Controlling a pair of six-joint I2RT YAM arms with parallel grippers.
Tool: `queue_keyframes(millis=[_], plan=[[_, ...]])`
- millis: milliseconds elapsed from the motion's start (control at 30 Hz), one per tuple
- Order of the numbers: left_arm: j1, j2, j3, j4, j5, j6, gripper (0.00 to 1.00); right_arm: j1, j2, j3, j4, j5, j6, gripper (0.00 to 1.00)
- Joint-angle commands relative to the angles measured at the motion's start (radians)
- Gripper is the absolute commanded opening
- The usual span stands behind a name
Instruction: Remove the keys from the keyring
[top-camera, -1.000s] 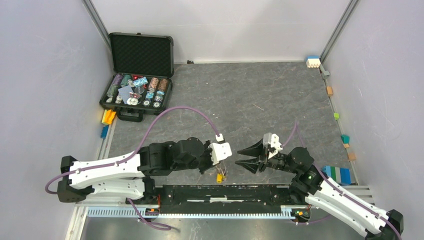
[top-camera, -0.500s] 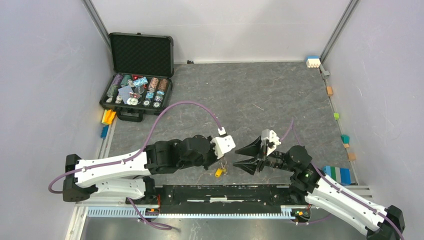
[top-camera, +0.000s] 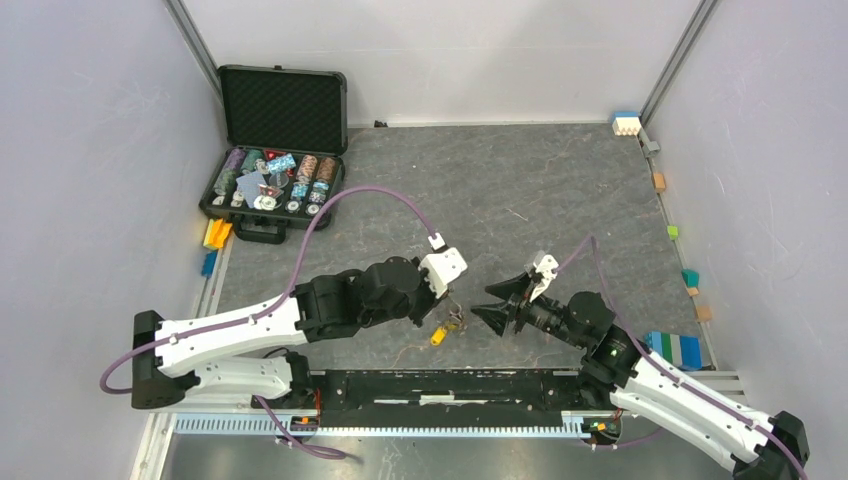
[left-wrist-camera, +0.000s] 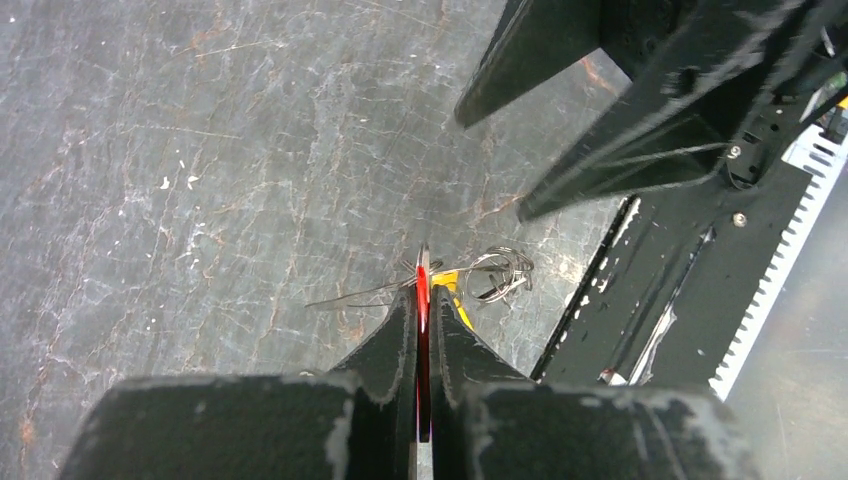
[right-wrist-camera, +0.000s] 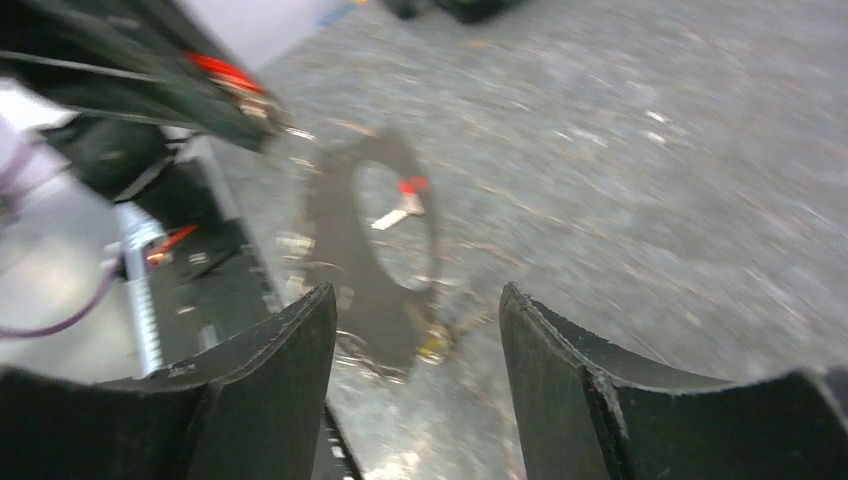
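Observation:
My left gripper (top-camera: 446, 311) (left-wrist-camera: 423, 292) is shut on the flat red head of one of the keys (left-wrist-camera: 423, 300). A yellow-headed key (top-camera: 438, 336) (left-wrist-camera: 447, 284) and small silver rings (left-wrist-camera: 500, 272) hang just beyond its fingertips, low over the table. In the blurred right wrist view the dark grey keyring (right-wrist-camera: 335, 240) dangles as a loop below the left gripper. A small red-headed key (right-wrist-camera: 402, 196) shows through the loop's opening. My right gripper (top-camera: 481, 301) (right-wrist-camera: 418, 290) is open and empty, just right of the bunch, its tips pointing at it.
An open black case of poker chips (top-camera: 275, 180) stands at the back left. Coloured blocks (top-camera: 672, 350) line the right edge. The black rail (top-camera: 450, 385) runs along the near edge below the bunch. A purple cable (top-camera: 370, 195) arches over the left arm.
My left gripper has carried the bunch a little away from the near rail. The right gripper has turned and moved slightly toward the back, its jaws standing wider.

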Motion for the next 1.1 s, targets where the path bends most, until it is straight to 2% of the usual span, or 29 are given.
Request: queue_keyframes(millis=[0, 167, 300, 367, 433, 567, 633, 700, 900, 1067], plan=[[0.039, -0.027, -0.002, 0.069, -0.025, -0.062, 0.02, 0.002, -0.003, 0.055, -0.212, 0.385, -0.017, 0.67], [0.07, -0.072, -0.033, 0.049, -0.024, -0.072, 0.02, 0.002, 0.0, 0.073, -0.346, 0.727, 0.037, 0.7], [0.08, -0.094, -0.046, 0.034, -0.014, -0.071, 0.02, -0.003, 0.06, 0.074, -0.347, 0.875, 0.042, 0.74], [0.083, -0.1, -0.046, 0.03, -0.006, -0.071, 0.02, -0.013, 0.117, 0.094, -0.349, 0.881, 0.025, 0.74], [0.085, -0.104, -0.044, 0.023, 0.003, -0.069, 0.02, -0.015, 0.147, 0.104, -0.309, 0.806, -0.026, 0.74], [0.089, -0.101, -0.04, 0.02, 0.017, -0.063, 0.02, -0.016, 0.104, 0.072, -0.143, 0.434, -0.182, 0.72], [0.091, -0.095, -0.035, 0.018, 0.024, -0.06, 0.02, -0.016, 0.073, 0.066, -0.123, 0.356, -0.214, 0.72], [0.091, -0.09, -0.031, 0.02, 0.026, -0.058, 0.02, -0.016, 0.045, 0.07, -0.144, 0.378, -0.216, 0.72], [0.099, -0.078, -0.026, 0.029, 0.033, -0.058, 0.02, -0.016, -0.011, 0.068, -0.267, 0.604, -0.19, 0.75], [0.113, -0.076, -0.025, 0.023, 0.017, -0.085, 0.02, -0.017, 0.02, 0.072, -0.342, 0.713, -0.133, 0.76]])
